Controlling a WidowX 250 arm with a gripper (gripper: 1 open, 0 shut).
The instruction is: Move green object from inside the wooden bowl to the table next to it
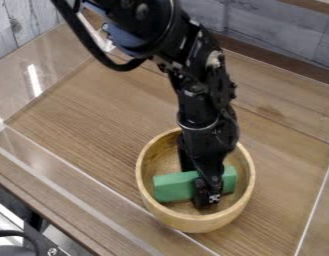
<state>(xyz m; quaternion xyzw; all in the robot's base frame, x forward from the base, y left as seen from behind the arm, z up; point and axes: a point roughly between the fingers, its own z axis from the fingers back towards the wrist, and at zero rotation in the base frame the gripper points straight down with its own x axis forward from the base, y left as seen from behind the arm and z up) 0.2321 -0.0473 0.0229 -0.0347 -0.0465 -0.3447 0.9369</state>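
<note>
Lying flat inside the round light tan wooden bowl (160, 165), the small matte green rectangular block (180, 183), long axis running left to right across the bowl floor and tilting slightly up toward the right end. Reaching straight down over the block's middle, the black robot gripper (204, 190), fingers straddling it near the centre; whether spread or pinching cannot be told. Sitting on the brown wood-grain tabletop (100, 115), the bowl; no readable writing showing.

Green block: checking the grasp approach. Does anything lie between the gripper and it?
Nothing in the camera view: the gripper reaches down into the wooden bowl right over the green block's middle, hiding it. Contact can't be judged.
</note>
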